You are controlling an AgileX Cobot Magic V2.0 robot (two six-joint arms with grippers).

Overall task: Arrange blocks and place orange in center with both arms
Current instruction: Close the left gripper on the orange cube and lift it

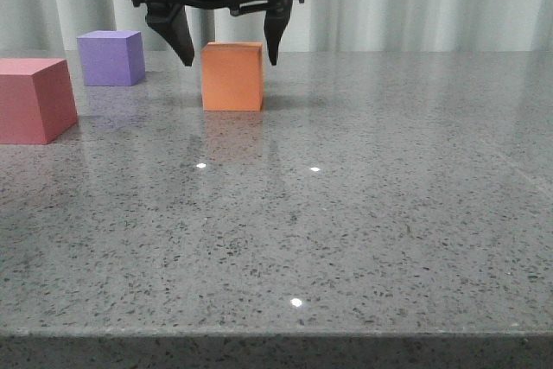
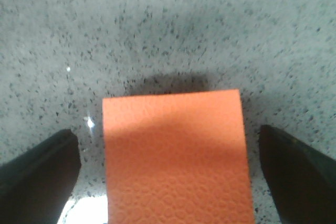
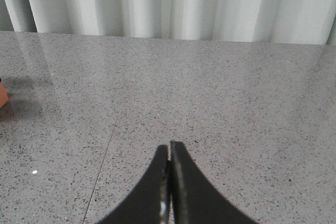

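Observation:
The orange cube [image 1: 232, 76] stands on the grey speckled table at mid-back. My left gripper [image 1: 231, 60] hangs over it, open, with one finger on each side of the cube's top and a gap to each face. In the left wrist view the orange cube [image 2: 176, 156] sits between the two black fingers [image 2: 37, 174] without touching them. The purple cube [image 1: 111, 57] stands at the back left. The red-pink cube [image 1: 34, 99] stands at the left edge, nearer to me. My right gripper [image 3: 169, 148] is shut and empty above bare table; it does not show in the front view.
The table's front edge [image 1: 276, 333] runs along the bottom of the front view. A pale pleated curtain [image 1: 415, 2] hangs behind the table. A sliver of the orange cube [image 3: 2, 94] shows at the edge of the right wrist view.

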